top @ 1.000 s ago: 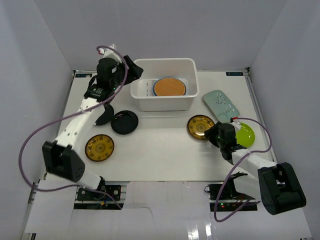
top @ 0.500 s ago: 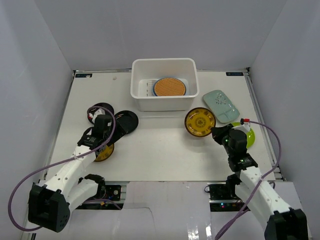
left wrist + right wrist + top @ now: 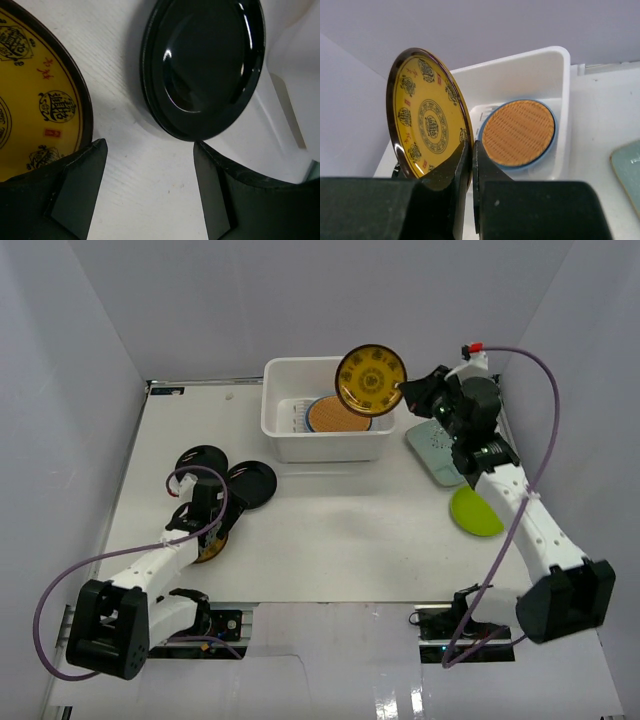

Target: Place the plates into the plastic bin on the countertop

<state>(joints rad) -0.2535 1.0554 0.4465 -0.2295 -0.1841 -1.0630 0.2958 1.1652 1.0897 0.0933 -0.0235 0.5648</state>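
Observation:
My right gripper [image 3: 403, 392] [image 3: 471, 142] is shut on the rim of a dark plate with a gold centre [image 3: 370, 380] [image 3: 425, 115]. It holds the plate on edge above the right end of the plastic bin [image 3: 325, 447] [image 3: 560, 55]. In the bin a round woven tan plate [image 3: 338, 415] [image 3: 518, 131] lies on a light blue one. My left gripper [image 3: 207, 508] [image 3: 149, 150] stands open over bare countertop [image 3: 330, 530]. It is between the second gold-centred plate [image 3: 35, 100] and the black plate [image 3: 250, 483] [image 3: 205, 65], holding nothing.
A pale green oblong plate [image 3: 432, 448] lies right of the bin, partly under my right arm. A lime green plate [image 3: 475, 510] sits nearer the front right. A second black round shape [image 3: 200, 458] lies left of the black plate. Grey panels wall the countertop.
My right gripper shut on the gold-centred plate and lifted it from the countertop up over the bin. My left arm drew back from the bin to the front left, its jaws widening.

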